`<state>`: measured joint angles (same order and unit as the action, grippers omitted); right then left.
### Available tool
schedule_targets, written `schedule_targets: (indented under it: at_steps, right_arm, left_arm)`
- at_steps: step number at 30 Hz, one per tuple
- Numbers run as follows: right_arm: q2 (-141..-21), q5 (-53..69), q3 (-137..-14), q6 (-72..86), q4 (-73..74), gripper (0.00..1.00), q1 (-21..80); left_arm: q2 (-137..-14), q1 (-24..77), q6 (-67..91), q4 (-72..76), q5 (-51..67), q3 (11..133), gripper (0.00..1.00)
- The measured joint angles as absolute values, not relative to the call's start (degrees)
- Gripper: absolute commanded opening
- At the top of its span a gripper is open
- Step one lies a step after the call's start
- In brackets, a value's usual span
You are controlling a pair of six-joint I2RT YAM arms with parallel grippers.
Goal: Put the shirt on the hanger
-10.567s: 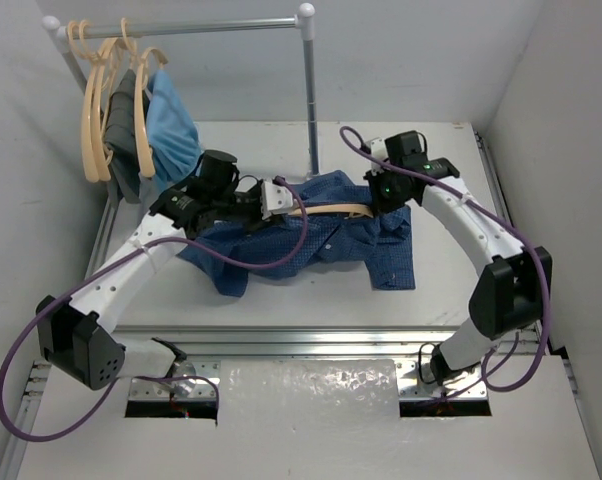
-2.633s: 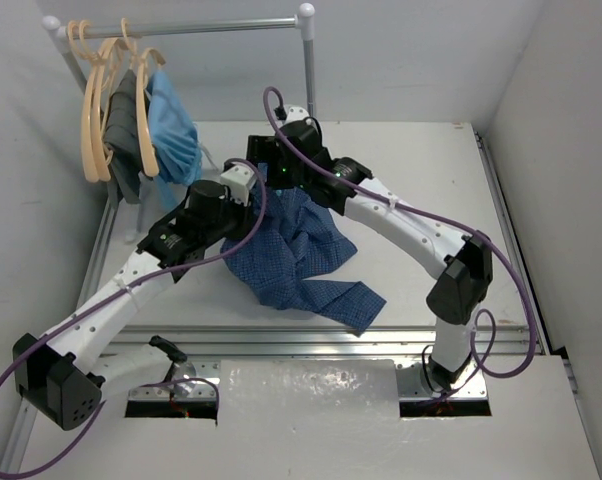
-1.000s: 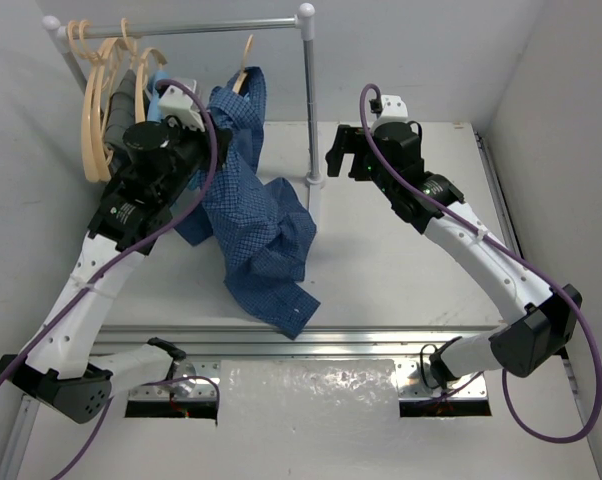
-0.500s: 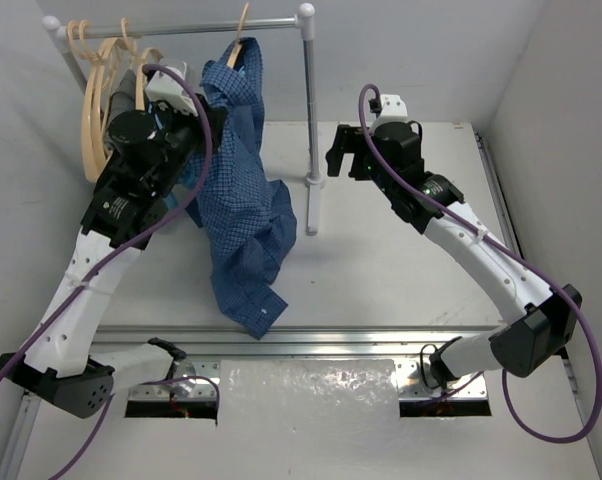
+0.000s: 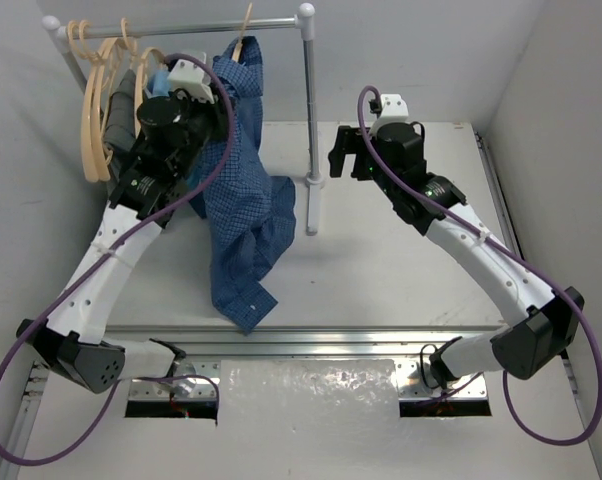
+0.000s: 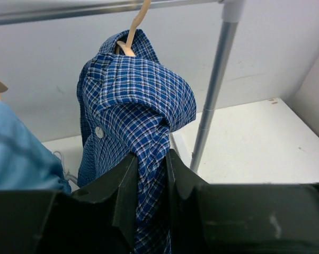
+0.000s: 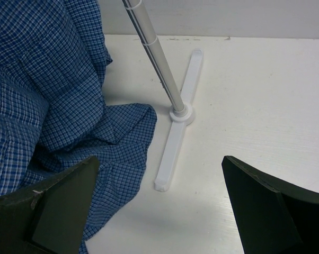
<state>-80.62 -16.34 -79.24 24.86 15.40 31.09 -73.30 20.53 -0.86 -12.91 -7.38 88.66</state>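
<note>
The white table (image 5: 401,270) carries a clothes rack (image 5: 309,110), its rail passing above the left gripper (image 6: 150,161) and its post just right of it. The shirt (image 5: 243,200) hangs ahead of and above that gripper, collar bunched at the top. Its lower end trails to the table, below and left of the right gripper (image 7: 159,159). The left jaws are pinched on a fold of the checked cloth (their tips are buried in it). The right jaws stand wide apart over the rack's foot (image 7: 175,132), holding nothing. Of the hanger (image 6: 134,32) only the hook and neck show above the collar. Its shoulders are hidden inside the shirt, and whether the hook sits over the rail cannot be told. A light-blue garment (image 6: 16,153), left of the left gripper, is cut off by the frame.
</note>
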Motion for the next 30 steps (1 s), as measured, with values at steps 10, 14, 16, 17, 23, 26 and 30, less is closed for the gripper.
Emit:
schedule_targets:
  at_steps: [10,14,16,17,23,26,30]
  right_arm:
    - [-77.06,-17.65,-76.86,22.92,15.07,0.99,30.83]
    - [-76.97,-17.80,-76.58,22.55,15.09,0.99,30.81]
    - [-76.97,-17.80,-76.58,22.44,15.05,0.99,30.81]
    - [-76.97,-17.78,-76.58,22.41,15.05,0.99,30.81]
    - [-76.97,-17.67,-76.51,22.46,15.14,0.99,30.70]
    - [-77.14,-16.62,-76.53,23.22,15.99,0.99,29.98]
    - [-79.64,-13.47,-77.01,25.71,19.16,0.99,26.68]
  left_arm:
    - [-74.72,19.18,1.91,-7.35,-4.97,81.67,0.21]
    - [-74.08,19.05,4.29,-6.79,0.69,76.01,0.67]
    - [-74.08,19.05,4.51,-7.18,3.03,73.52,0.75]
    - [-74.02,19.05,4.56,-7.35,3.86,72.40,0.76]
    - [-72.73,19.05,4.01,-8.58,5.85,67.61,0.80]
    - [-71.48,19.05,3.62,-8.95,5.85,66.17,0.82]
    - [-69.21,19.05,3.07,-9.85,5.80,65.01,0.98]
